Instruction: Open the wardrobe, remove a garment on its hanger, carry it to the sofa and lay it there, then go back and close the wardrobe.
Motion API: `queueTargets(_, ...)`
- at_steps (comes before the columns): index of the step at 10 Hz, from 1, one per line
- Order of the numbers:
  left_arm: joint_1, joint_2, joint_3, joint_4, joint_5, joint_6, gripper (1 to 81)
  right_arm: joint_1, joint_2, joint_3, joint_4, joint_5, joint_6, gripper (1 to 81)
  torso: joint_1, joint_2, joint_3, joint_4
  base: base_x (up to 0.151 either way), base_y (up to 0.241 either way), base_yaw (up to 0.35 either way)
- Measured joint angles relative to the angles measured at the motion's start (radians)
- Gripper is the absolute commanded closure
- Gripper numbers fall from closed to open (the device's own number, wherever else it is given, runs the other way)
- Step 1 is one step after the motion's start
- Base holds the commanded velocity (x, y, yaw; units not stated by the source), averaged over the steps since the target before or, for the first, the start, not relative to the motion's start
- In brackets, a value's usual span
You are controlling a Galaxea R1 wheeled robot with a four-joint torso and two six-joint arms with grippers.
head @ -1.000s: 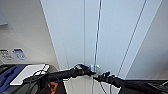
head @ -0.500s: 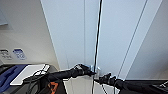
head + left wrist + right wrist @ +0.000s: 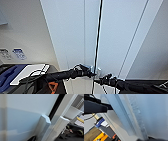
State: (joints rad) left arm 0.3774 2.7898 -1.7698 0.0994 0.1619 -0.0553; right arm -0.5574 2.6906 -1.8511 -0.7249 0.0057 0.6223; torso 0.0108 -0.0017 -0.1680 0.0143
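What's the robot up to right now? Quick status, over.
Both arms up at the wardrobe, left gripper and right gripper at the two handles. Dark gap at the centre seam. Jaws unclear. Nothing in the way.

a thin dark gap splits the wardrobe (image 3: 75, 37) doors, handles (image 3: 43, 126) flanking it.

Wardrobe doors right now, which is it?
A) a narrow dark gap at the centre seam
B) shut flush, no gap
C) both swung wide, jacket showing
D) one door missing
A: in the head view a thin dark gap runs down the centre seam of the wardrobe, with both grippers, left and right, at the handles.
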Motion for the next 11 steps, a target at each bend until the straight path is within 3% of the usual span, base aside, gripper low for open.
queueTargets(6, 0.046, -0.061, 0.104, 0.018, -0.057, 0.005, 1.0, -0.028, -0.059, 0.088, -0.001, 0.016, -0.004, 1.0, 0.000, 0.000, 0.000, 0.000, 0.000, 0.000, 0.000)
queueTargets(11, 0.072, -0.125, 0.210, 0.037, -0.049, 0.005, 1.0, -0.052, -0.108, 0.164, -0.002, 0.016, -0.020, 1.0, 0.000, 0.000, 0.000, 0.000, 0.000, 0.000, 0.000)
